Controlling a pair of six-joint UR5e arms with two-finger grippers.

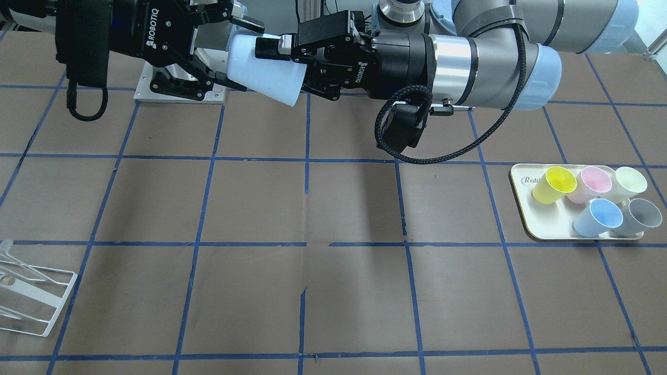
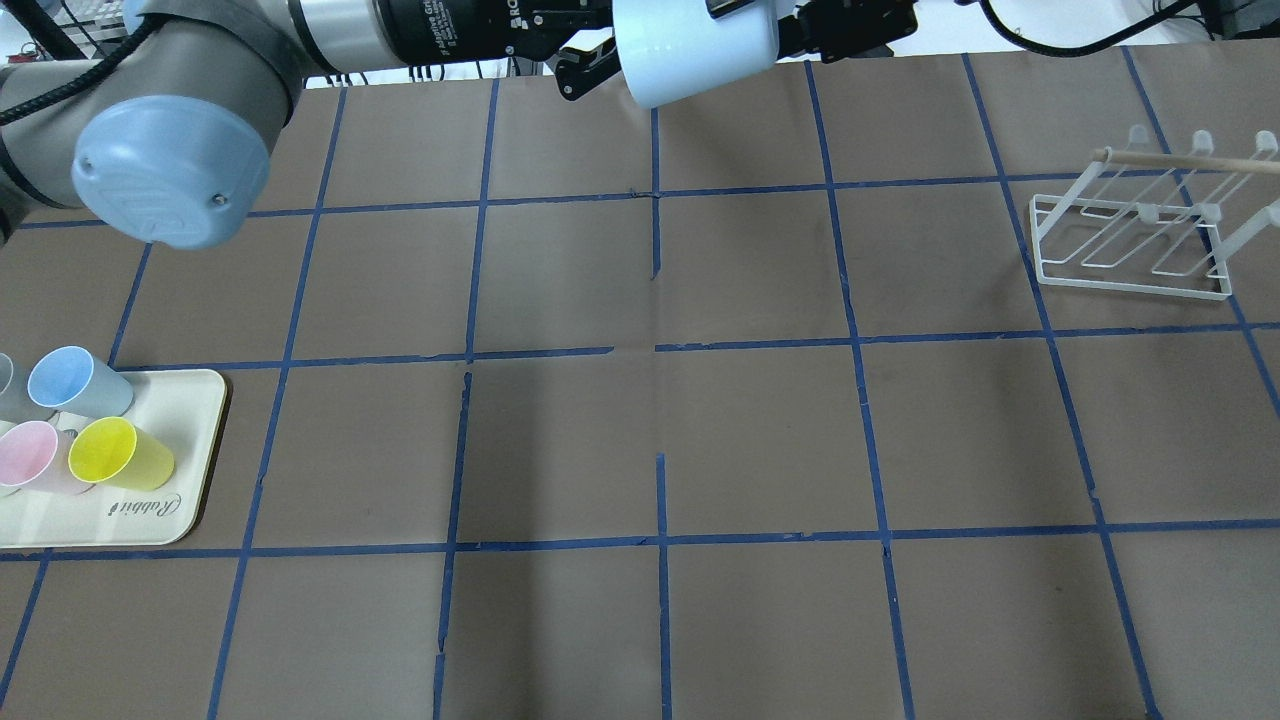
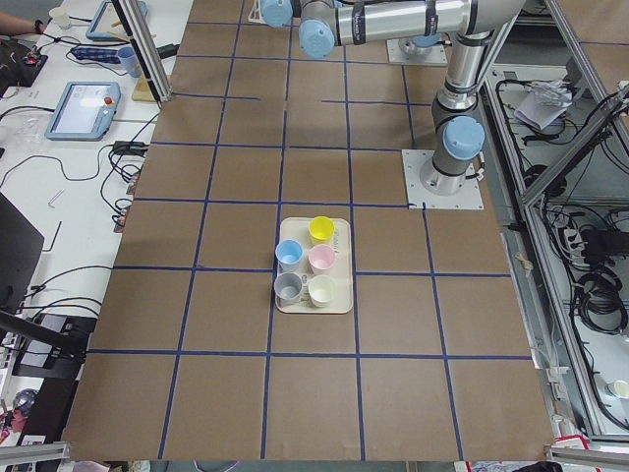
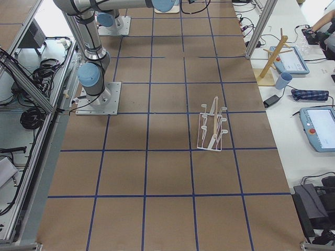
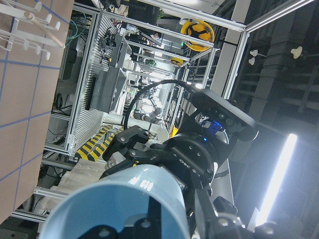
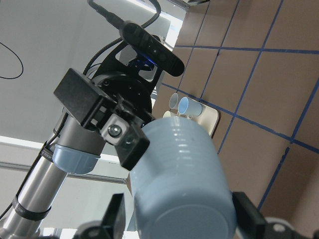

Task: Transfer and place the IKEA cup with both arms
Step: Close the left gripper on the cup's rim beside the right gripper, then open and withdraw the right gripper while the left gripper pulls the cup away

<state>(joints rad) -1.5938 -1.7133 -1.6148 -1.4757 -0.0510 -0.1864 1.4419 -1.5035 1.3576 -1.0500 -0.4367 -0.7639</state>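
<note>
The IKEA cup [image 1: 266,70] is pale light blue and lies sideways in the air at the far edge of the table, between the two grippers. My left gripper [image 1: 273,54] is part open around its rim wall, with one black pad [image 6: 127,144] pressed on the outer wall. My right gripper [image 1: 242,54] is open, its fingers straddling the narrow base close to the wall. The cup also shows in the overhead view [image 2: 690,50], the left wrist view [image 5: 124,204] and the right wrist view [image 6: 179,179]. A second blue cup [image 1: 599,216] stands on the tray.
A cream tray [image 1: 542,229] on my left side holds yellow [image 1: 553,185], pink [image 1: 591,182], cream [image 1: 628,182] and grey [image 1: 641,216] cups. A white wire rack [image 2: 1140,240] stands on my right side. A black cable [image 1: 417,151] hangs under the left wrist.
</note>
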